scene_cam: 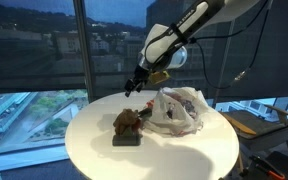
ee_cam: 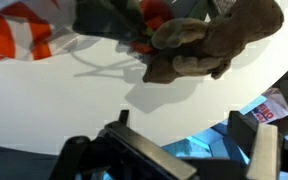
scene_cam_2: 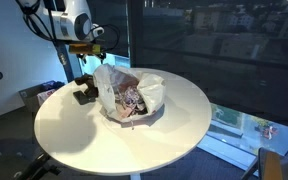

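Gripper (scene_cam: pixel 134 86) hangs above the brown plush toy (scene_cam: pixel 127 121) — jaws wide apart, nothing held. Toy apparently rests on a dark block (scene_cam: pixel 126 141), plastic bag (scene_cam: pixel 179 108) just beside.

brown plush toy (ee_cam: pixel 219 40), white table (ee_cam: pixel 44 100), jaws apart

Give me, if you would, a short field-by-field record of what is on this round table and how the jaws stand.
table: round, white
plush toy: brown, on the table beside the bag
dark block: flat, right at the toy's foot
bag: white plastic, crumpled, with things inside that are too small to name
arm: reaches down over the table
jaws: apart, nothing between them, in the air just above the plush toy, touching nothing
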`<state>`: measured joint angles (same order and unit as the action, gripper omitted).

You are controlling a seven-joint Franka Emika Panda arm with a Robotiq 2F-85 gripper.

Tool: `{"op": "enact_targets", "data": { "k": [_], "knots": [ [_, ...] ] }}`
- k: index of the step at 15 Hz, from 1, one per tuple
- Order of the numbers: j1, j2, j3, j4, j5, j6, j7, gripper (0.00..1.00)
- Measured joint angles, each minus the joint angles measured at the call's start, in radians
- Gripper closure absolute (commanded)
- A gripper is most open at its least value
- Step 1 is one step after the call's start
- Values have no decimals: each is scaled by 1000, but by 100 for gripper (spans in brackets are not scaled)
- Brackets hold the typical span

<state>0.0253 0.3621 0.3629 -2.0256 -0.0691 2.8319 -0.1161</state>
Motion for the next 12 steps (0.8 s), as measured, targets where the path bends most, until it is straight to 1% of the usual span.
{"op": "enact_targets", "data": {
  "k": [3, 6, 8, 10, 12],
  "knots": [
    [17, -132, -74, -118, 30, 88, 78, 0],
    [26, -275, -154, -257, 25, 104, 204, 0],
    [18, -355, -186, -341, 24, 82, 284, 0],
    [6, -421, -199, -413, 33, 33, 345, 0],
    [10, -460, -213, -464, 98, -19, 350, 0]
  ]
}}
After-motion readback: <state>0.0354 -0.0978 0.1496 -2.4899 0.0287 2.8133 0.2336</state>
